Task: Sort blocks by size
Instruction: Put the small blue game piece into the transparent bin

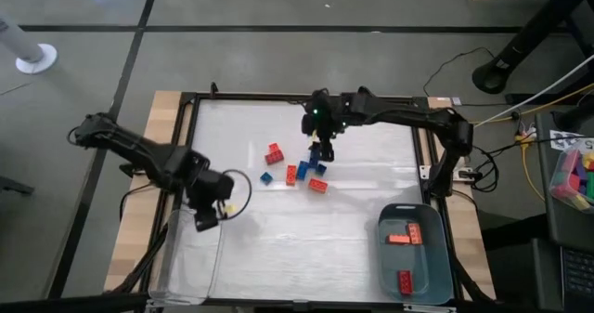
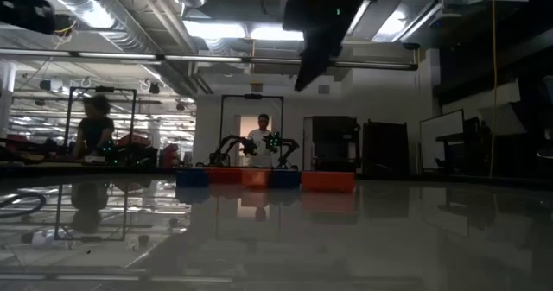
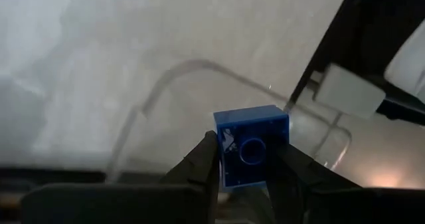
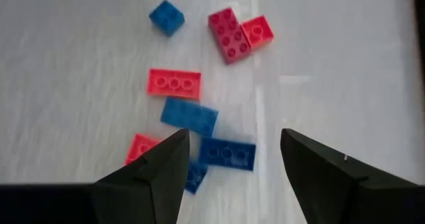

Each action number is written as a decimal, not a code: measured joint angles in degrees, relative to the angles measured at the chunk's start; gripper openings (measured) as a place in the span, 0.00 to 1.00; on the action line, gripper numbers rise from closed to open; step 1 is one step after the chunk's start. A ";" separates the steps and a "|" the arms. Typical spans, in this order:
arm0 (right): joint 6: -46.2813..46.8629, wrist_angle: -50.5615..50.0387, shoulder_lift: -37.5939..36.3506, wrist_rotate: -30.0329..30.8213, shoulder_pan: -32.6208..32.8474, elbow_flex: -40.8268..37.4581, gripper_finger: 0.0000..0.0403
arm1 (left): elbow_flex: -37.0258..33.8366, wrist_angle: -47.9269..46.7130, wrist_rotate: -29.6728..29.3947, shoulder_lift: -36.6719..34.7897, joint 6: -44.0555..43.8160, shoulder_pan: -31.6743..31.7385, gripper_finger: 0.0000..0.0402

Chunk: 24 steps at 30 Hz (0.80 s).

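Two grippers at work: the left gripper [image 3: 244, 174] has its dark fingers closed on a small square blue plastic brick [image 3: 252, 144]; the right gripper [image 4: 232, 164] hangs with its fingers spread wide and nothing between them.

Left gripper position: in the high view it sits at the table's left edge, over a clear plastic bin [image 1: 190, 267] whose curved transparent rim also shows in the left wrist view.

Right gripper position: above the loose cluster of studded plastic toy bricks [image 1: 297, 167] in the middle of the white table surface [image 1: 306, 229].

Risk, left side: the blue brick is pinched only along its lower part, so it could twist or slip if the hold is uneven; released near the bin's rim, it may bounce out onto the table.

Risk, right side: the bricks lie close together, some touching, so descending fingers could strike a neighbour and scatter the group, or take two at once.

Look of the bricks: red, orange and blue, with round studs on top; short squares mixed with longer rectangles, lying flat at assorted angles.

Already sorted, by judgement: three longer red and orange bricks lie in a grey-blue tray [image 1: 436, 276] at the table's right front corner.
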 joint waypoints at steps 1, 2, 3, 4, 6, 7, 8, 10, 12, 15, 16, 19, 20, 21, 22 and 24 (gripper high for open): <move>0.02 2.40 0.00 -1.14 -0.60 -1.50 0.59 | -0.02 -0.01 -0.05 0.12 -2.21 -1.56 0.20; 0.04 4.16 0.00 -1.95 -1.08 -2.73 0.59 | -0.04 -0.02 -0.14 0.11 -4.39 -2.94 0.20; 0.05 4.95 0.00 -2.33 -1.50 -3.75 0.59 | -0.04 -0.03 -0.48 0.07 -6.66 -4.22 0.20; 0.05 5.17 0.00 -2.49 -1.96 -4.55 0.59 | -0.09 0.00 -0.73 0.06 -9.09 -5.31 0.20; 0.05 6.03 0.00 -2.51 -2.57 -5.90 0.59 | -0.24 -0.55 -0.88 0.10 -12.69 -6.89 0.20; 0.05 6.46 0.00 -2.50 -2.91 -6.50 0.59 | -0.26 -0.90 -0.95 0.10 -13.77 -7.51 0.20; 0.07 6.53 0.00 -2.50 -2.93 -7.04 0.59 | -0.26 -0.86 -1.01 0.07 -14.43 -7.97 0.20; 0.07 6.20 0.00 -2.39 -3.01 -7.74 0.59 | -0.26 -0.90 -1.05 0.08 -15.75 -8.48 0.20; 0.07 6.31 0.00 -2.49 -2.79 -7.91 0.59 | -0.26 -1.14 -1.20 0.08 -16.76 -8.65 0.20; 0.07 6.26 0.00 -2.55 -2.69 -7.93 0.59 | -0.26 -2.29 -1.68 0.08 -17.29 -8.63 0.21; 0.07 6.25 0.00 -2.54 -2.69 -7.95 0.59 | -0.26 -2.54 -1.84 0.08 -17.31 -8.52 0.22; 0.07 6.24 0.00 -2.52 -2.75 -7.96 0.59 | -0.30 -4.23 -2.47 0.08 -18.29 -8.52 0.30; 0.07 6.24 0.00 -2.52 -2.75 -7.96 0.59 | -0.31 -4.51 -2.73 0.08 -18.54 -8.52 0.33; 0.07 6.24 0.00 -2.52 -2.77 -7.96 0.59 | -0.31 -4.76 -2.81 0.08 -18.63 -8.52 0.36; 0.07 6.25 0.00 -2.52 -2.75 -7.96 0.59 | -0.31 -5.15 -2.84 0.08 -18.62 -8.52 0.40; 0.07 6.24 0.00 -2.52 -2.75 -7.96 0.59 | -0.31 -4.98 -2.82 0.08 -18.62 -8.52 0.45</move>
